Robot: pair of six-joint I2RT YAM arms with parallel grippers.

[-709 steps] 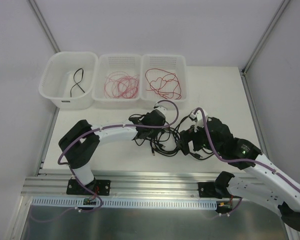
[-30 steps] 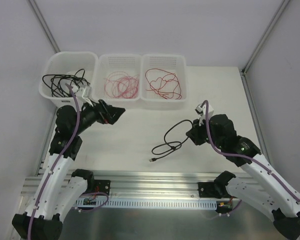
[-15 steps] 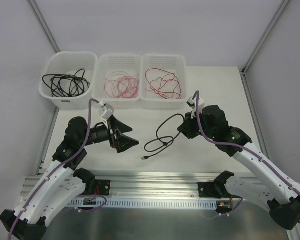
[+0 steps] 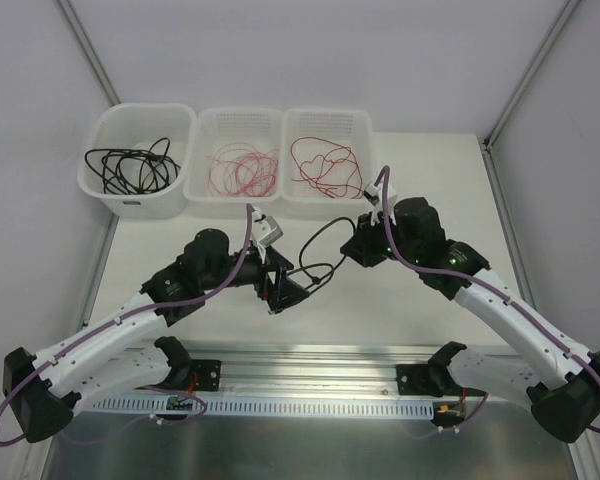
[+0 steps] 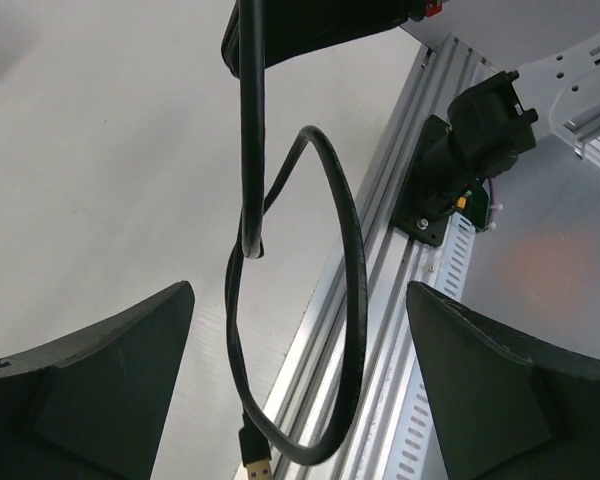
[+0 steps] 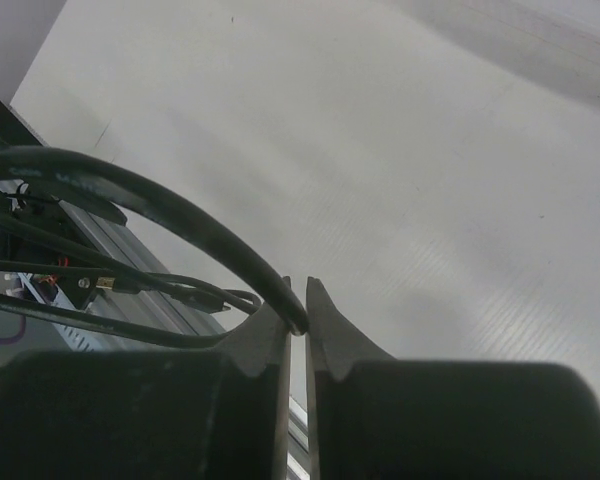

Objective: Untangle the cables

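One black cable (image 4: 313,238) hangs in a loose loop above the table's middle, and my right gripper (image 4: 356,250) is shut on its upper part. The right wrist view shows the cable (image 6: 180,215) pinched at the gripper's (image 6: 298,318) tips. My left gripper (image 4: 280,290) stands open beside the loop's lower end. In the left wrist view the loop (image 5: 352,290) and its gold USB plug (image 5: 256,466) dangle between the gripper's (image 5: 298,300) wide-apart fingers without touching them. More black cables (image 4: 130,168) lie in the left bin, pinkish-red ones (image 4: 248,170) in the middle bin and red ones (image 4: 325,165) in the right bin.
Three white bins (image 4: 140,108) (image 4: 240,112) (image 4: 327,112) stand in a row at the table's far edge. An aluminium rail (image 4: 310,360) runs along the near edge and carries both arm bases. The right arm's base mount (image 5: 460,150) shows in the left wrist view.
My left arm swung from the left bin to the table's middle, and its jaws now straddle the hanging loop. My right gripper carried the black cable up and to the left.
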